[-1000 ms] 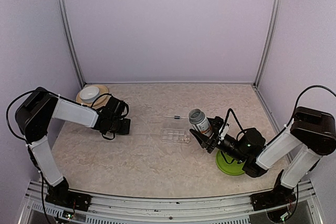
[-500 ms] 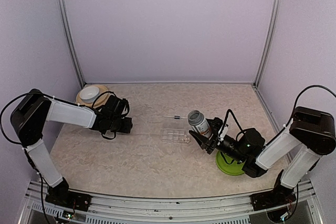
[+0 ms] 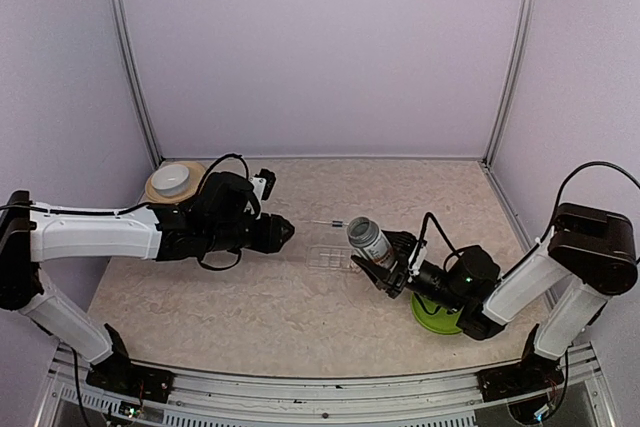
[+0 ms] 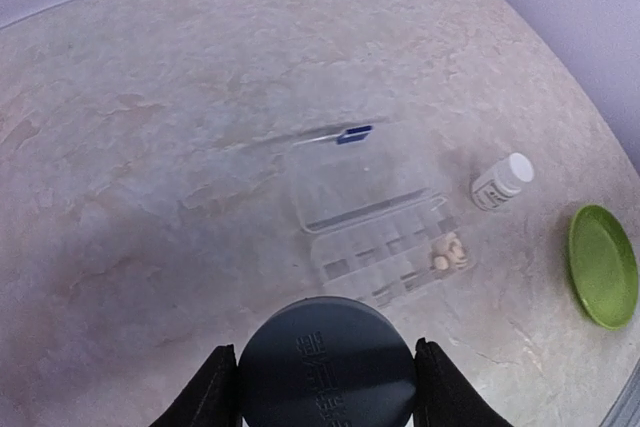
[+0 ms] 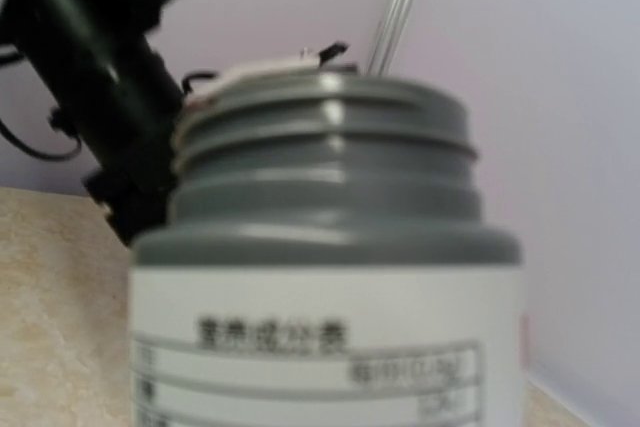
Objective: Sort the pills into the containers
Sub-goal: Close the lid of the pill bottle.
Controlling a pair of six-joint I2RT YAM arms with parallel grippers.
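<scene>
1. Your left claw point(image 4: 325, 377) is clamped on a dark round cap point(image 4: 327, 347) and holds it up above the tabletop point(image 3: 250, 307). I think this is to put the cap back on the open bottle.
2. Your right claw point(image 3: 385, 262) grips the bottle point(image 3: 366, 239) by its body, so the grey neck is free. The bottle leans toward 9 o'clock, its mouth pointing upward. It looks ready to be capped.
3. The clear box point(image 4: 350, 252) lies flat near the middle of the tabletop, at 8 o'clock from the bottle. Its lid is open, so things can drop in.
4. A few pills point(image 4: 448, 252) sit in one pocket at the 3 o'clock end of the box, seen from the left wrist. I see none in the other pockets.
5. Keep the bottle steady as you cap it, or pills may spill out.
</scene>
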